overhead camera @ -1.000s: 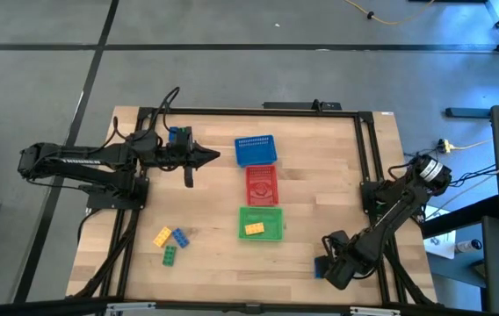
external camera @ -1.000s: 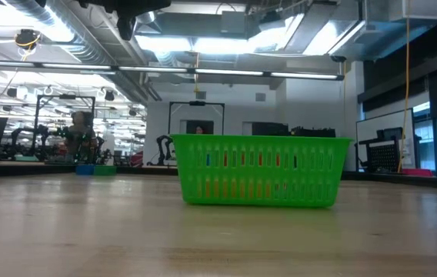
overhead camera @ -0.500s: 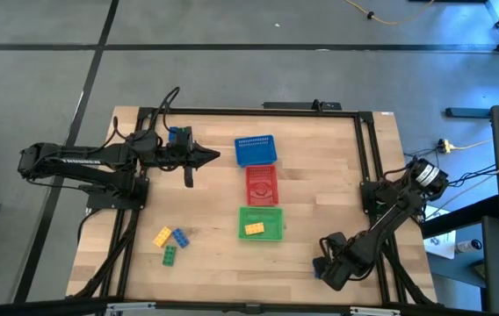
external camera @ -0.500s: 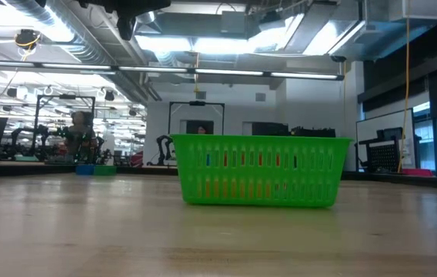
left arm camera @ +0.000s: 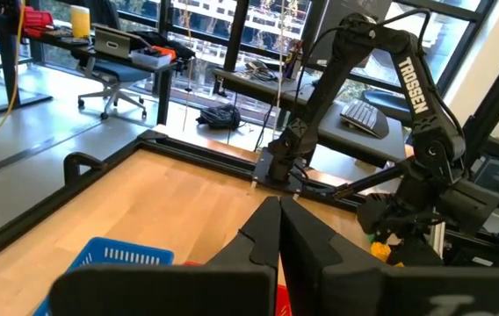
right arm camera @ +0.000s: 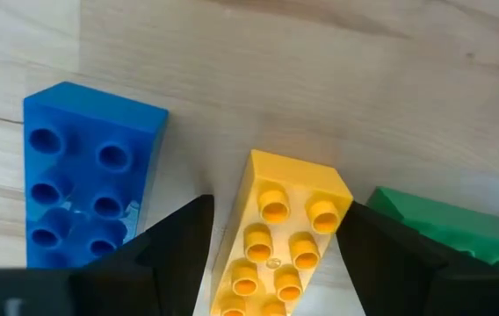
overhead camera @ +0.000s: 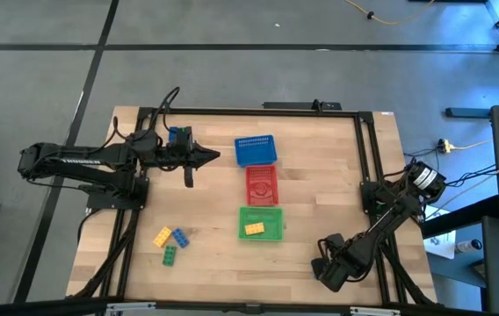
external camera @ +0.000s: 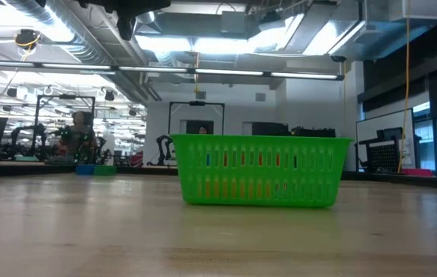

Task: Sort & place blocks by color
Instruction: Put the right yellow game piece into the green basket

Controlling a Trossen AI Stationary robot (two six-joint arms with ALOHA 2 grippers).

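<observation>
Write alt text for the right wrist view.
The right gripper hangs with jaws open on either side of a yellow studded block lying on the wooden table. A blue block lies on one side, and part of a green block on the other.

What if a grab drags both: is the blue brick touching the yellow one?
Apart. The right wrist view shows bare wood between blue brick and yellow brick.
</observation>
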